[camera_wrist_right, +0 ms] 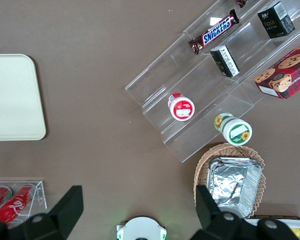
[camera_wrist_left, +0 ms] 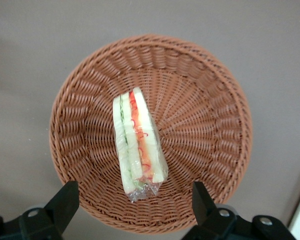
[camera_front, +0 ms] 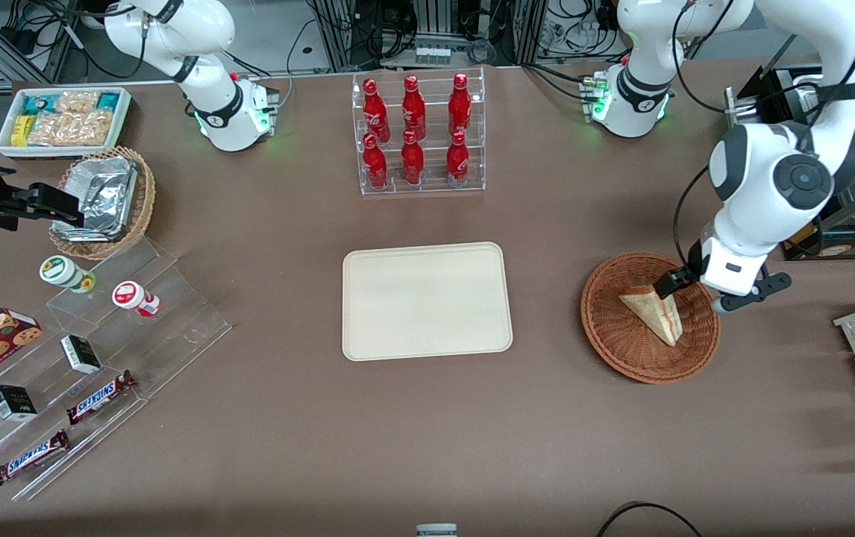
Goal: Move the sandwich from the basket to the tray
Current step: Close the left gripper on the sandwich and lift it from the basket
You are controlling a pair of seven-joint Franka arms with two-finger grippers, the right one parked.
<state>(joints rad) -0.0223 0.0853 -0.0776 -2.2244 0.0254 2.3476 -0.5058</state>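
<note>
Over the basket (camera_front: 650, 319), toward working arm's end of table: gripper (camera_wrist_left: 131, 206) hangs above the rim, jaws wide, holding nothing. Sandwich (camera_wrist_left: 138, 145) lies inside basket w/ filling edge up, apparently in clear wrap, though hard to be sure. Fingers (camera_wrist_left: 65, 200) are still high above it and to one side, not touching.

Progress: early. Approach not done yet; grasp, lift, carry and release all left. Tray (camera_front: 426, 300) sits mid-table, well apart from basket, nothing on it.

Other containers:
- tan basket (camera_front: 142, 203) w/ foil containers (camera_front: 103, 195)
- white bin (camera_front: 123, 119) w/ snack packets
- clear rack (camera_front: 420, 175) w/ six red bottles (camera_front: 413, 108)
</note>
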